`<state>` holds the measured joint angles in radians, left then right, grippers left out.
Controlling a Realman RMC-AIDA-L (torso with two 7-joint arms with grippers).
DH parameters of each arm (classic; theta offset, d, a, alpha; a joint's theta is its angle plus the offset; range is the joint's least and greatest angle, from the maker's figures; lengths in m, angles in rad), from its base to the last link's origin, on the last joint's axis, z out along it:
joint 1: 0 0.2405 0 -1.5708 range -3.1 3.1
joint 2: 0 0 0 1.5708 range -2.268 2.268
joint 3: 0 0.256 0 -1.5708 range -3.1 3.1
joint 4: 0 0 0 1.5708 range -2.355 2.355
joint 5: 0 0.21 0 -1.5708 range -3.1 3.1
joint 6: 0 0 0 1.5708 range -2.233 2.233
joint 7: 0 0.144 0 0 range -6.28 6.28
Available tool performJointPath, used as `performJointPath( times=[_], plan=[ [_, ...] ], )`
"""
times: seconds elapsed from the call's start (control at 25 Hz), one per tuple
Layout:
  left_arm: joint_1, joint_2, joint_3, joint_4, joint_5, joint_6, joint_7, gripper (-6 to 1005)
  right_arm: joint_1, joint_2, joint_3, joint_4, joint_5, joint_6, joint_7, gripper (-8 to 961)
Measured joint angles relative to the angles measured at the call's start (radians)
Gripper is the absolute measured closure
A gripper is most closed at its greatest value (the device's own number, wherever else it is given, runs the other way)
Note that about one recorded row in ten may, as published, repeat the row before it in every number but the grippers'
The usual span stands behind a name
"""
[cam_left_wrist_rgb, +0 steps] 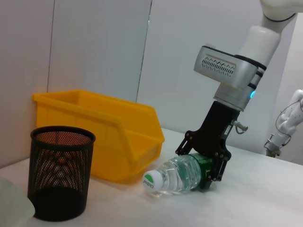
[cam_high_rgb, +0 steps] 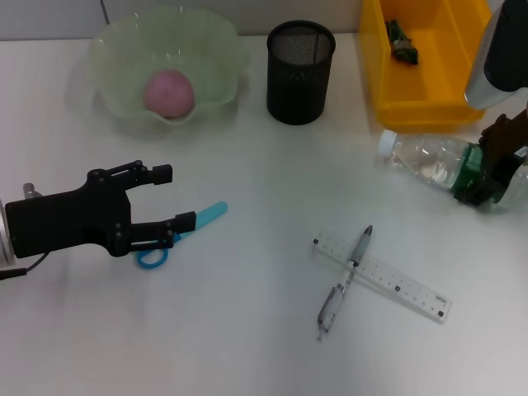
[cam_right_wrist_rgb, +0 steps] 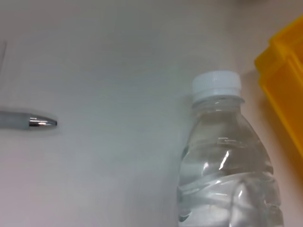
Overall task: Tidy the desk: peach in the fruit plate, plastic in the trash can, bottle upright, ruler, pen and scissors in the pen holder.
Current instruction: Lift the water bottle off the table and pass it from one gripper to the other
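The pink peach (cam_high_rgb: 169, 92) lies in the pale green fruit plate (cam_high_rgb: 115, 49) at the back left. A dark scrap of plastic (cam_high_rgb: 403, 41) lies in the yellow trash can (cam_high_rgb: 429, 99). The clear bottle (cam_high_rgb: 421, 158) lies on its side, white cap toward the pen holder (cam_high_rgb: 300, 73). My right gripper (cam_high_rgb: 487, 169) is shut on the bottle's green label, as the left wrist view shows for gripper (cam_left_wrist_rgb: 201, 165) and bottle (cam_left_wrist_rgb: 175, 176). My left gripper (cam_high_rgb: 175, 198) hangs open over the blue scissors (cam_high_rgb: 206, 216). The grey pen (cam_high_rgb: 346, 276) lies across the clear ruler (cam_high_rgb: 396, 285).
The black mesh pen holder (cam_left_wrist_rgb: 59, 172) stands between the fruit plate and the yellow trash can (cam_left_wrist_rgb: 109, 137). In the right wrist view the bottle (cam_right_wrist_rgb: 227, 165) lies beside the bin's edge, with the pen tip (cam_right_wrist_rgb: 38, 122) off to one side.
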<state>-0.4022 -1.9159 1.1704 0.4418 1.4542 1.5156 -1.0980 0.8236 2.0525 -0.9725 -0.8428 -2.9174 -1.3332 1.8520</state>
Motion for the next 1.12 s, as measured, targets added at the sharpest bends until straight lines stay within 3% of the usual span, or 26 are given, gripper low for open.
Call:
performJointPath(
  times=[0.4,0.56,0.72,0.8,0.92,1.0,1.12],
  plan=[
    [-0.002,0.000,0.000,0.000,0.000,0.000,-0.003,177,-0.008,0.004,0.004,-0.021,0.007,-0.007,-0.010,182],
    [-0.002,0.000,0.000,0.000,0.000,0.000,-0.003,178,-0.033,0.008,0.009,-0.087,0.070,-0.066,-0.048,184],
    [-0.003,-0.001,0.000,0.000,0.000,-0.006,-0.003,180,-0.119,0.002,0.009,-0.231,0.263,-0.138,-0.089,187],
    [-0.003,-0.001,0.000,0.000,0.000,-0.006,-0.003,180,-0.134,0.002,0.009,-0.250,0.290,-0.143,-0.095,189],
    [-0.001,-0.007,-0.005,-0.001,-0.003,-0.006,-0.004,181,-0.214,0.000,0.016,-0.319,0.463,-0.156,-0.151,191],
    [-0.003,-0.024,-0.025,-0.003,-0.005,-0.002,-0.004,182,-0.269,0.001,0.044,-0.331,0.621,-0.155,-0.225,191],
    [-0.006,-0.040,-0.041,-0.003,-0.007,0.000,-0.004,183,-0.296,0.004,0.071,-0.312,0.722,-0.152,-0.285,191]
  ],
)
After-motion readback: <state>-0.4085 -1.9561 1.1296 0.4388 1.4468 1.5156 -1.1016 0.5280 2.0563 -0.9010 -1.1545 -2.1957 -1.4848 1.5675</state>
